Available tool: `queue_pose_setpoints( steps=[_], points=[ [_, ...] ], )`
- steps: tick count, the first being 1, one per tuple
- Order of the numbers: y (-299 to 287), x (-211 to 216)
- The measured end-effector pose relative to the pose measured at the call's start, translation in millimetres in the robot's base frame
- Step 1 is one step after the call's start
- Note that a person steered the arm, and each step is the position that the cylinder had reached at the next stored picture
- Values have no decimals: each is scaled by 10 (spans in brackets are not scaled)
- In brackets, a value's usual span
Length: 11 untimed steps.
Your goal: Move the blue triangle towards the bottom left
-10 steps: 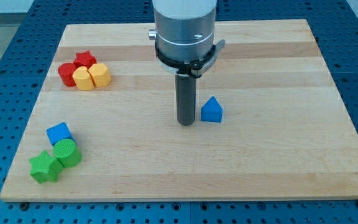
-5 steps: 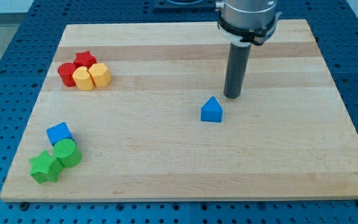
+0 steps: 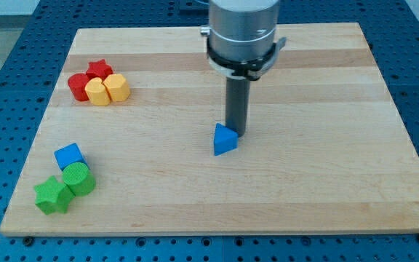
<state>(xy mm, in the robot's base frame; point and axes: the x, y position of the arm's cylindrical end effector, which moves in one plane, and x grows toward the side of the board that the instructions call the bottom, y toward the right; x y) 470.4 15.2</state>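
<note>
Tip (image 3: 236, 135) sits touching the blue triangle (image 3: 224, 140) on its upper-right side, w/ the rod just a plain stick, nothing to open or close, so it only presses. Triangle is near mid-board, a bit right of centre, well apart from the blue cube (image 3: 68, 156), green cylinder (image 3: 78, 179) and green star (image 3: 52, 195) at bottom left, so I'd judge the push barely begun w/ most of the travel left. Rod's very end is partly hidden behind the triangle, so exact contact is hard to tell; arm's upper part is cut off at view's top.
</note>
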Motion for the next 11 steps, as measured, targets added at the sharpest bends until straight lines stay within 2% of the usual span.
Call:
queue_pose_setpoints(
  steps=[3, 4, 7, 11],
  points=[
    [-729, 539],
    [-746, 570],
    [-154, 645],
    [-584, 814]
  ],
)
